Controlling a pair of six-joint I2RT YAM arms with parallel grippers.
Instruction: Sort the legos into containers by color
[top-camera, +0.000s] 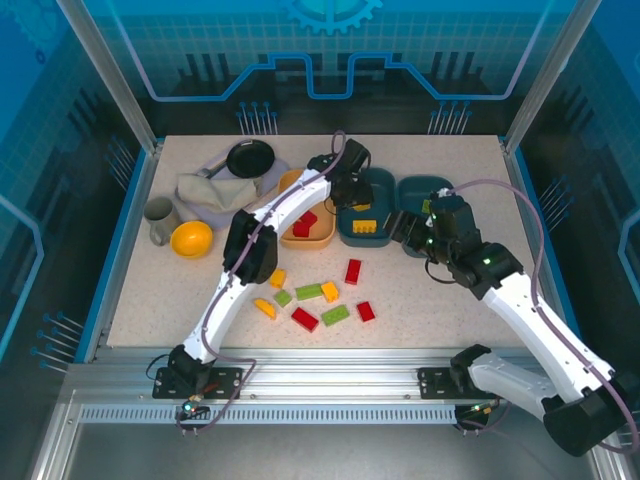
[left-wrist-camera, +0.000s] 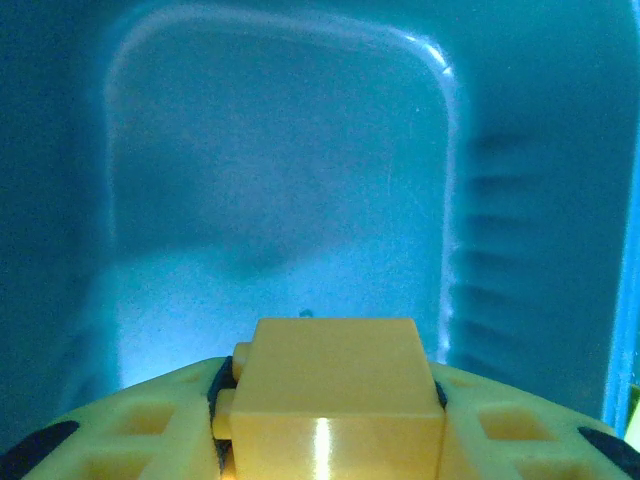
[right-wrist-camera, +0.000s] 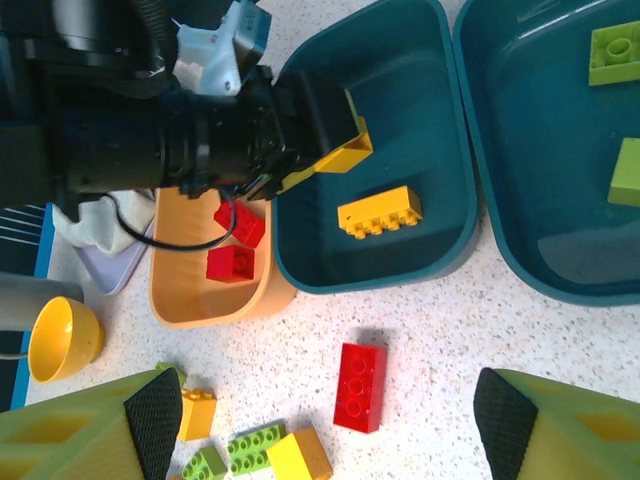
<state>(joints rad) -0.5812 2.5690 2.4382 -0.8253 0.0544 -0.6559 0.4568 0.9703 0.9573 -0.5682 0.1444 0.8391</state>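
The left arm (top-camera: 270, 215) reaches across the desk (top-camera: 440, 300) to the middle one of three trays. Its jaws are clamped on a yellow brick (left-wrist-camera: 335, 390), holding it just above the floor of the teal tray (right-wrist-camera: 420, 90). A second yellow brick (right-wrist-camera: 380, 212) already lies flat inside that tray, near its front wall.

Touching this tray on the left is the orange-yellow tray (right-wrist-camera: 170, 290), with two red bricks (right-wrist-camera: 232, 262) in it. On the right sits the other teal tray (right-wrist-camera: 540, 150), holding two light green bricks (right-wrist-camera: 615, 50).

The right jaws stand wide apart with nothing between them, over the bare desk in front of the trays, and a loose red brick (right-wrist-camera: 360, 385) lies on the desk below them.

More bricks lie scattered in the middle of the desk: a red one (top-camera: 305, 319), another red (top-camera: 366, 311), a long green one (top-camera: 309, 292), a green one (top-camera: 335, 315), a yellow one (top-camera: 329, 291) and an orange-yellow one (top-camera: 265, 308).

At the far left stand a grey cup (top-camera: 158, 220) and a small yellow bowl (top-camera: 191, 239), just beside each other, with a crumpled cloth (top-camera: 215, 188) behind them
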